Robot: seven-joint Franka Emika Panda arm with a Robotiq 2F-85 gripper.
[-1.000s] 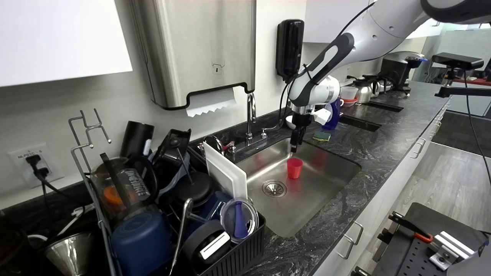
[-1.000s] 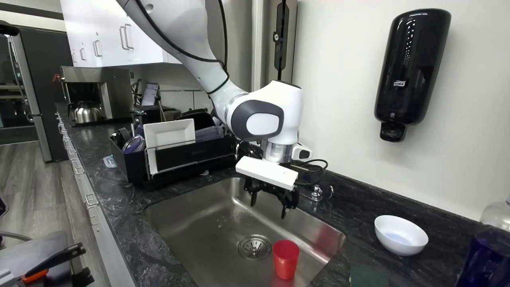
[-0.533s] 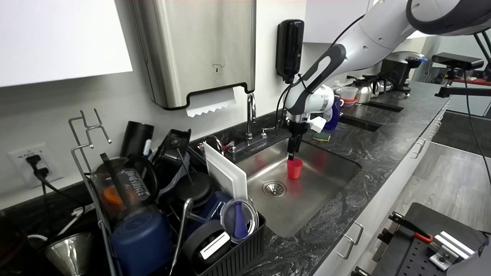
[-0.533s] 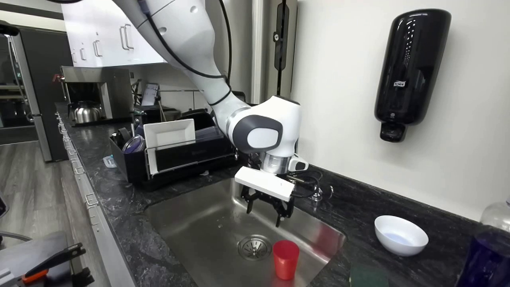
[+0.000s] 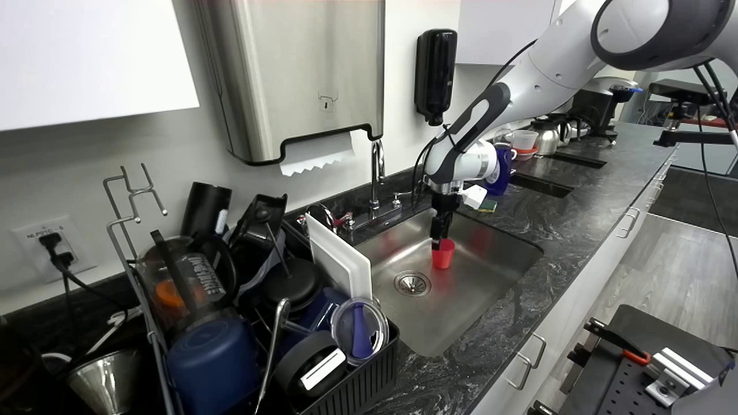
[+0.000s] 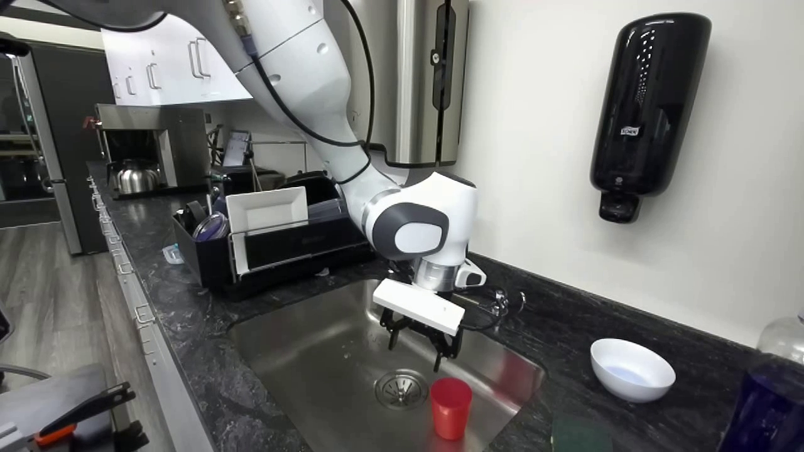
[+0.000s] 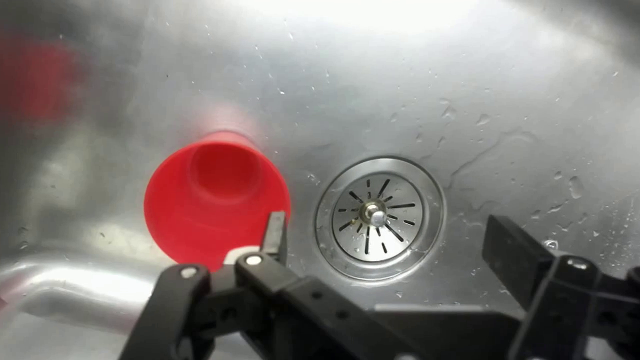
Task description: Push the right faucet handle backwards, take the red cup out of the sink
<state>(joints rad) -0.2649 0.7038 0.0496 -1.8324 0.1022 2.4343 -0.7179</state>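
Observation:
The red cup point(image 5: 443, 254) stands upright in the steel sink point(image 5: 490, 271), beside the drain; it shows in an exterior view point(image 6: 450, 408) too. In the wrist view I look down into the cup point(image 7: 215, 200) at the left. My gripper point(image 6: 415, 353) is open and empty, pointing down over the basin. In the wrist view the gripper point(image 7: 387, 232) has its fingers spread on either side of the drain point(image 7: 377, 215); the left finger overlaps the cup's rim in the picture, and I cannot tell whether they touch. A chrome faucet handle point(image 5: 396, 202) stands at the sink's back, right of the spout point(image 5: 377, 167).
A full dish rack point(image 5: 369, 363) stands beside the sink, with a white plate point(image 5: 340, 256) at its near edge. A white bowl point(image 6: 632, 370), a green sponge point(image 5: 487, 206) and a blue bottle point(image 5: 500, 170) are on the dark counter. A paper towel dispenser point(image 5: 311, 75) hangs above.
My gripper has come down toward the basin, staying open. In an exterior view it also shifts slightly left and now overlaps the cup. The cup has not moved.

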